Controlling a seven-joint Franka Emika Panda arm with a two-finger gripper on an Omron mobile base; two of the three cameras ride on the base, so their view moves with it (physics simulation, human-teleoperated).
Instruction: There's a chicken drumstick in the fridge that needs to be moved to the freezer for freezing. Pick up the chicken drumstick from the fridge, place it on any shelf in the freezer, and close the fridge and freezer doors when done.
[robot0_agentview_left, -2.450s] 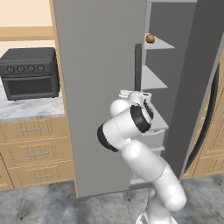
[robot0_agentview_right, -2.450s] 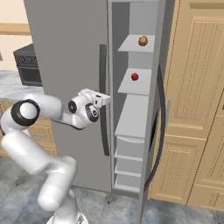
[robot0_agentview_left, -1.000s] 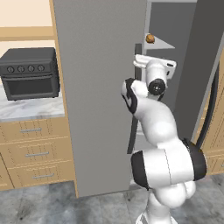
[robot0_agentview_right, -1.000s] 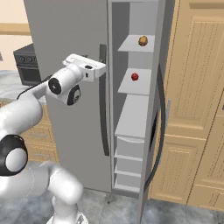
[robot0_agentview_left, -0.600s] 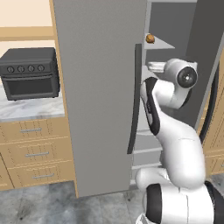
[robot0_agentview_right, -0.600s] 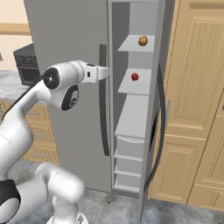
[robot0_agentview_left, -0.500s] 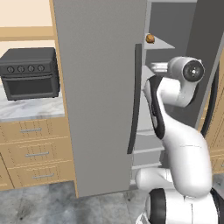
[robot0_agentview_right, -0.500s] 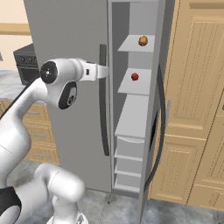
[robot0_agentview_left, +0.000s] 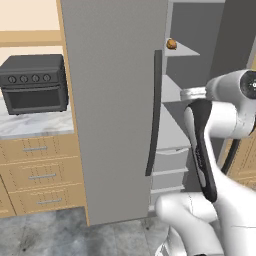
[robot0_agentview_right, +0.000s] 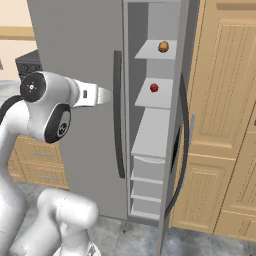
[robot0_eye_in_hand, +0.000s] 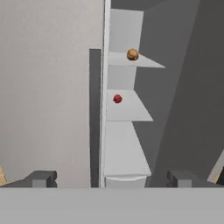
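On the freezer's top shelf (robot0_eye_in_hand: 139, 61), chicken drumstick (robot0_eye_in_hand: 132, 54); no lettering legible.

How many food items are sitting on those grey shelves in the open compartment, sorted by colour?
Golden-brown: 1, the chicken drumstick on the upper shelf
Red: 1, a small red item on the shelf below
Total: 2
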